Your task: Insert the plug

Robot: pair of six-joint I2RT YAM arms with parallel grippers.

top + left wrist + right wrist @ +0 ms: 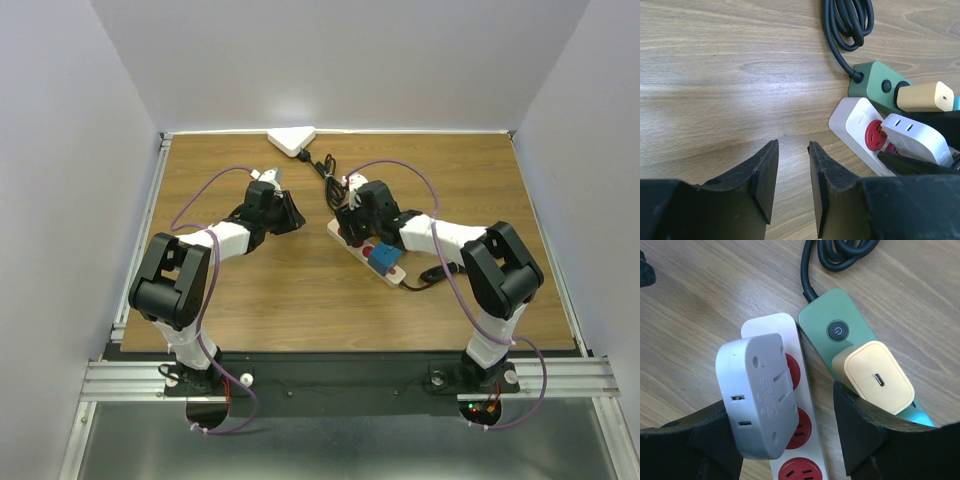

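Top view, left gripper (288,213): low over the wooden table (300,300), left of the white power strip (362,256) and apart from it.
Top view, right gripper (348,220): down at the far end of that strip; what lies between its tips is hidden here.
Top view, far edge: a white triangular block (292,140), with a black cable (325,172) bundled near it.
Left wrist, fingers (765,182): a narrow slit between them, nothing in it, bare wood beneath.
Left wrist, plug (916,137): white, tilted over the strip's red sockets (873,135). A green strip (875,82) carrying a yellow charger (925,96) lies just beside.
Right wrist, jaws: spread wide. The plug leans on the finger at the picture's left only; the other finger meets the yellow charger.
Right wrist, plug: over parts of the two upper red sockets — whether it is seated cannot be told.
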